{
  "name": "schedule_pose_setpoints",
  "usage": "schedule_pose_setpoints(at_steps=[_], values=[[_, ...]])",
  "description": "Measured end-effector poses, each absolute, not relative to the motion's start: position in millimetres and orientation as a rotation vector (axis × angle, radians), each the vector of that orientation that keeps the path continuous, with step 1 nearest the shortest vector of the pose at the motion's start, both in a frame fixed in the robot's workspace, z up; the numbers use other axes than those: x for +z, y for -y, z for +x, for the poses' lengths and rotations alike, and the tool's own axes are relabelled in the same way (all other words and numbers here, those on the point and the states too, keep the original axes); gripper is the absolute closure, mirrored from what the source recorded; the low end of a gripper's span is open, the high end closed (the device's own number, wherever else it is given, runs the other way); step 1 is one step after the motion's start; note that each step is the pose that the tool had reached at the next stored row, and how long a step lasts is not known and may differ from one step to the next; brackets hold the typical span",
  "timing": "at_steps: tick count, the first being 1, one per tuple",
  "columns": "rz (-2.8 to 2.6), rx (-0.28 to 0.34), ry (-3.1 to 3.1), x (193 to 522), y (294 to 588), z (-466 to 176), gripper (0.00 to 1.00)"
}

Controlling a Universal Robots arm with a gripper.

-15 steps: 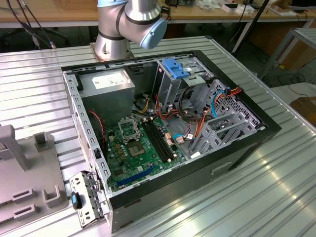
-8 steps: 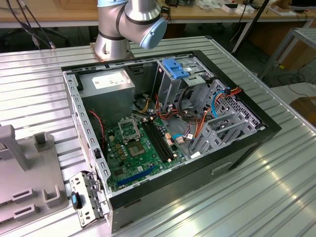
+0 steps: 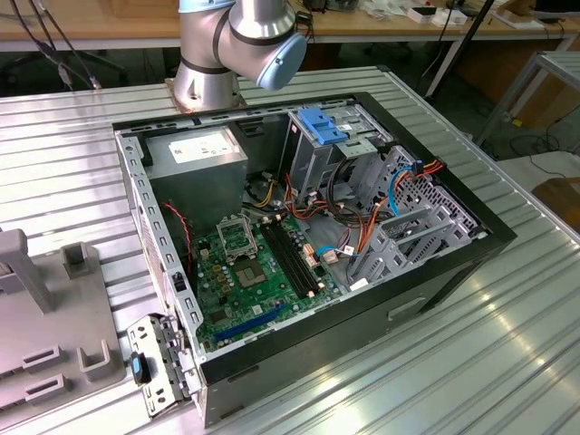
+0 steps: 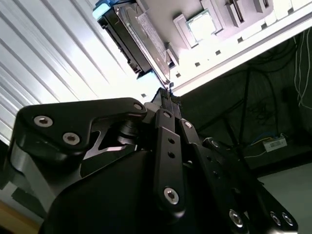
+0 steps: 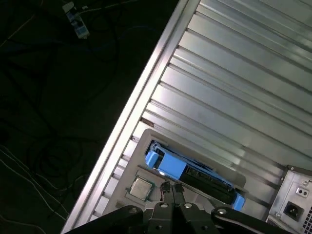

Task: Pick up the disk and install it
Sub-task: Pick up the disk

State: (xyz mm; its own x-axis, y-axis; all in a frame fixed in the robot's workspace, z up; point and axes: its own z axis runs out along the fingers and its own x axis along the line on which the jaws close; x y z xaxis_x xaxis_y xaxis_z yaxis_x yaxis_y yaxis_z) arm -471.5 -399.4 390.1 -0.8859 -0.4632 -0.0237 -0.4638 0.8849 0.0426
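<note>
Disk: the disk (image 5: 195,174) (image 4: 127,36), a flat drive with a dark body and a bright blue carrier rail wrapping its ends and long edge, is sitting in the grey fixture tray (image 5: 134,165), close to one tray corner; the second wrist view is showing a silvery face on it.
Claw: the gripper (image 5: 171,189) (image 4: 168,93) is hovering over the tray beside the disk, fingers pressed together, pinching nothing.
Neighbour: a square silver processor chip (image 5: 140,187) (image 4: 200,25) is lying in the tray just beside the disk.
Table: the ribbed metal table (image 5: 234,73) is carrying the tray near its edge.
Computer case: the open case (image 3: 453,263) is lying to the exterior view's right of the tray (image 3: 54,317), motherboard (image 3: 258,272) showing.
</note>
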Motion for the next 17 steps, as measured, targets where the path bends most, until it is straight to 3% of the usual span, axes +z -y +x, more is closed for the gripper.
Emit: schedule_pose_setpoints(at_steps=[17], values=[[-1.085, 0.076, -2.939, 390.1, 399.5, -472.3, 0.89]])
